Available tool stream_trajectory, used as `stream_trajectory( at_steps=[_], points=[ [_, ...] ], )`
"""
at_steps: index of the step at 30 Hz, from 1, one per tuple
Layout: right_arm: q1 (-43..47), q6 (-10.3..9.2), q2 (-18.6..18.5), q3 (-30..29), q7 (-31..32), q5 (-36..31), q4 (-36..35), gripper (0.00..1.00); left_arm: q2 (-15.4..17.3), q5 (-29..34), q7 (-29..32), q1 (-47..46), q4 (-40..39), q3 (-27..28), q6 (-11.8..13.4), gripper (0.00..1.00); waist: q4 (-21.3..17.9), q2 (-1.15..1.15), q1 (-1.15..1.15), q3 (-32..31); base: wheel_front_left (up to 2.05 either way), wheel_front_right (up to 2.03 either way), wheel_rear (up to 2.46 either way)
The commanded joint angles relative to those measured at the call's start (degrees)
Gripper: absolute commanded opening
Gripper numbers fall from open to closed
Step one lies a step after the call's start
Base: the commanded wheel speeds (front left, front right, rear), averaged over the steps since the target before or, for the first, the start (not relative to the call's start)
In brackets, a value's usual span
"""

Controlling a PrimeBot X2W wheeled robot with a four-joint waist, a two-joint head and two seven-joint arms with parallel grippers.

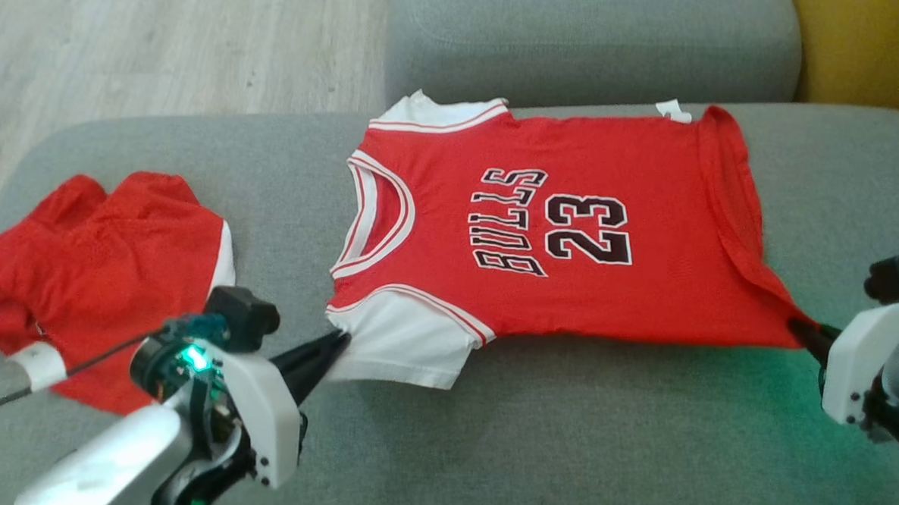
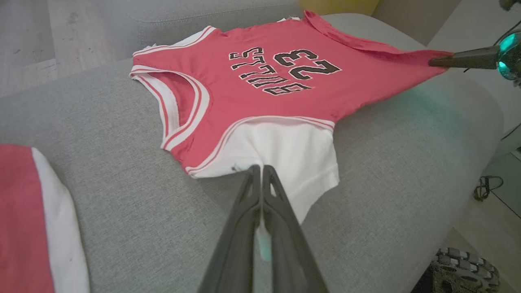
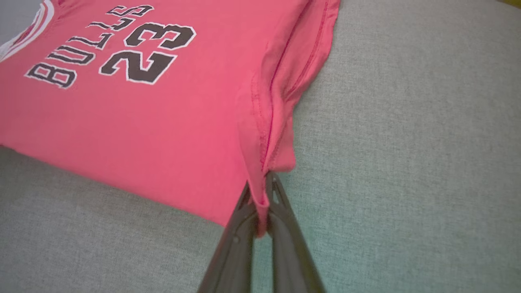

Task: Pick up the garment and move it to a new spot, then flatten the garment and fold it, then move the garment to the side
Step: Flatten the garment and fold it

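The garment (image 1: 556, 242) is a red basketball jersey with white sleeves and "BULLS 23" on its chest. It lies spread flat on the grey sofa seat (image 1: 563, 439), neck to the left. My left gripper (image 1: 339, 340) is shut on the near white sleeve (image 2: 293, 162), seen up close by the left wrist camera (image 2: 260, 169). At the lower right, my right gripper (image 1: 799, 327) is shut on the near hem corner (image 3: 264, 179), and the red cloth runs down between its fingers (image 3: 260, 191). That corner is pulled taut toward the right.
A second red garment with white trim (image 1: 92, 275) lies crumpled at the seat's left end. The sofa back (image 1: 588, 38) rises behind the jersey, with wooden floor (image 1: 163, 35) to its left and a yellow cushion (image 1: 875, 51) at the far right.
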Motion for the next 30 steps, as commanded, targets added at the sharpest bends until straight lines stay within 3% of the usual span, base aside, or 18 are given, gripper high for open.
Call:
stream_trajectory(
  at_steps=[1,12,18,30],
  points=[
    [-1.6,-0.04,-1.4,-0.8,-0.5,-0.4,-0.9,0.00,1.3,0.3,-0.8,-4.4,-1.0,3.6,0.4,0.00,-0.3,0.00,0.00,0.7,0.00,0.00,0.00],
    [-9.2,-0.04,2.9,-4.7,0.0,-3.6,2.0,0.00,-2.6,-0.5,0.2,-15.0,8.5,6.1,-1.7,0.00,-1.0,0.00,0.00,6.8,0.00,0.00,0.00],
    [-15.1,-0.04,6.3,-7.1,-0.5,-5.3,6.0,0.00,-5.6,2.1,0.2,-23.0,18.1,5.7,-2.9,0.00,-1.7,0.00,0.00,10.9,0.00,0.00,0.00],
    [-20.9,-0.04,10.3,-6.8,-3.0,-7.8,12.2,0.00,-10.8,6.0,-3.5,-32.1,31.4,4.0,-4.6,0.00,-2.4,0.00,0.00,16.0,0.00,0.00,0.00]
  ],
)
